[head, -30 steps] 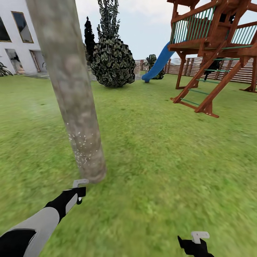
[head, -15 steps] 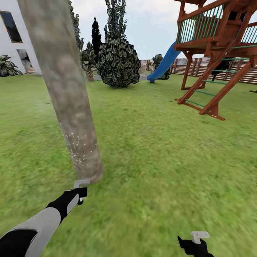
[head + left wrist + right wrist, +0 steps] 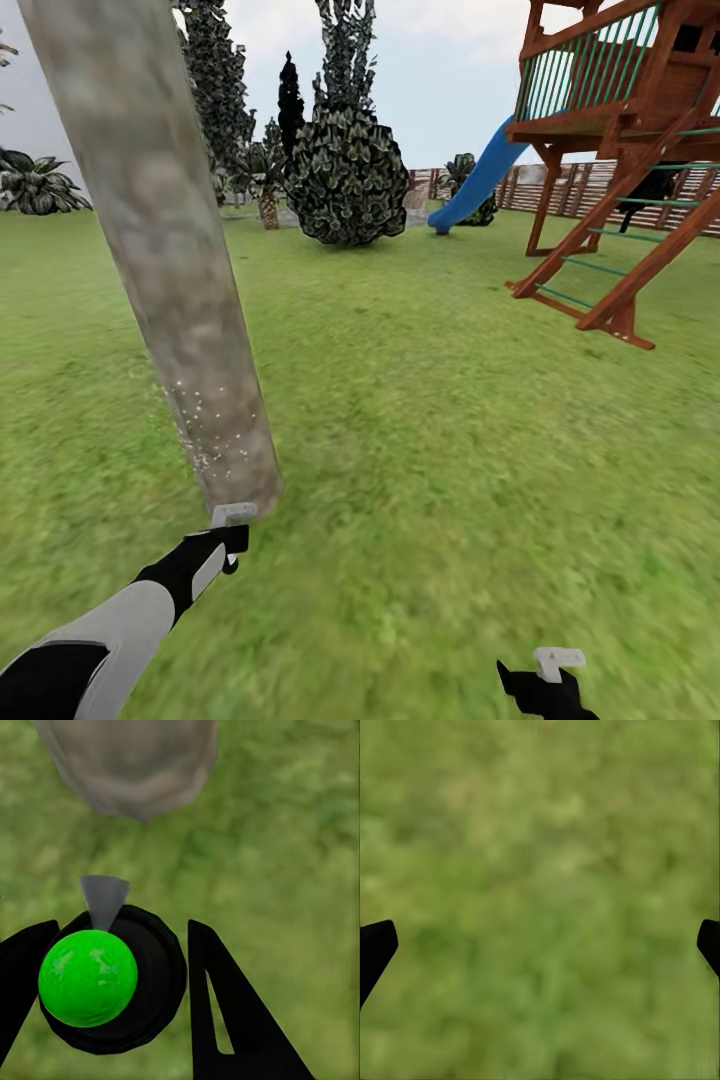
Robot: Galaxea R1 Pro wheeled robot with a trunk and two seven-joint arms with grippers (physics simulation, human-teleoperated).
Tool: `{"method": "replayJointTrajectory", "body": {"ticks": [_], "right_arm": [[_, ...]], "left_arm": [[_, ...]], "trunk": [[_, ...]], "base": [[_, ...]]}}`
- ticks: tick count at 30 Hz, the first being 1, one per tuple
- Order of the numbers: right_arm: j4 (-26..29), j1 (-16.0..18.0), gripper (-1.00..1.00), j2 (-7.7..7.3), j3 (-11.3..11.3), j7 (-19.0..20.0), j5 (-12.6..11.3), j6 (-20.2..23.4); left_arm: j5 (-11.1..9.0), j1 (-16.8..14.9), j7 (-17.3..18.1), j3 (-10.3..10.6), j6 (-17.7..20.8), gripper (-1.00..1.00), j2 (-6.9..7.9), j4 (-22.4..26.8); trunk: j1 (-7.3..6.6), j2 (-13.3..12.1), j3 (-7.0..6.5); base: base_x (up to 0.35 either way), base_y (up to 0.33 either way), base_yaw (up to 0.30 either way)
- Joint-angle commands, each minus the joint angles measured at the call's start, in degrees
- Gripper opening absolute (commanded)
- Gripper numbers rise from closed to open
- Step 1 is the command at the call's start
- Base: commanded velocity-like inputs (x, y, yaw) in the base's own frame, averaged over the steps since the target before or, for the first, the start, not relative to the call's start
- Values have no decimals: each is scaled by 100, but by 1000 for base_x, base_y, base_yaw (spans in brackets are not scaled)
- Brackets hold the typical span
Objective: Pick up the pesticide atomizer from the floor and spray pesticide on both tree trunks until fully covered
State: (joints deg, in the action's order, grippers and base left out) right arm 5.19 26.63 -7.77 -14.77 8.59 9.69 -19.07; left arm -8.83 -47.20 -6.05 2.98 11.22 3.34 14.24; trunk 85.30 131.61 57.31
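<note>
Pesticide atomizer (image 3: 112, 979) sits clasped between the dark fingers of the left tool (image 3: 120, 982), its black round body topped by a bright green ball and its pale grey nozzle aimed at the base of the tree trunk (image 3: 131, 765) just ahead. From the head camera, the left tool (image 3: 225, 535) hangs low at the near left, right at the foot of the mottled grey-brown trunk (image 3: 165, 260), whose lower part is flecked with small white specks. The right tool (image 3: 545, 680) hovers released over the grass (image 3: 450, 450) at the near right, its finger tips spread wide apart. A wooden play tower (image 3: 630, 150) with a blue slide (image 3: 480, 185) stands at the far right.
</note>
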Motion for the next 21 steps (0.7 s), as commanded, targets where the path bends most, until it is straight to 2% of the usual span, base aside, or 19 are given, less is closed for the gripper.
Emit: {"method": "replayJointTrajectory", "body": {"ticks": [1,7,16,21], "right_arm": [[-1,0,100,2,-2,-1,-1,0],[0,0,100,2,-2,-2,3,0],[-1,0,100,3,0,-2,3,0],[-5,0,100,4,-1,-2,3,0]], "left_arm": [[3,0,-1,1,-2,-100,0,0],[-1,0,-1,1,-1,-100,-1,0],[-4,0,-1,1,2,-100,-4,0],[-4,0,-1,1,2,-100,-5,0]], "trunk": [[0,0,-4],[0,0,-25],[0,0,-28],[0,0,-28]], "base": [[178,-241,244],[114,-253,238],[2,-271,32],[0,-272,245]]}}
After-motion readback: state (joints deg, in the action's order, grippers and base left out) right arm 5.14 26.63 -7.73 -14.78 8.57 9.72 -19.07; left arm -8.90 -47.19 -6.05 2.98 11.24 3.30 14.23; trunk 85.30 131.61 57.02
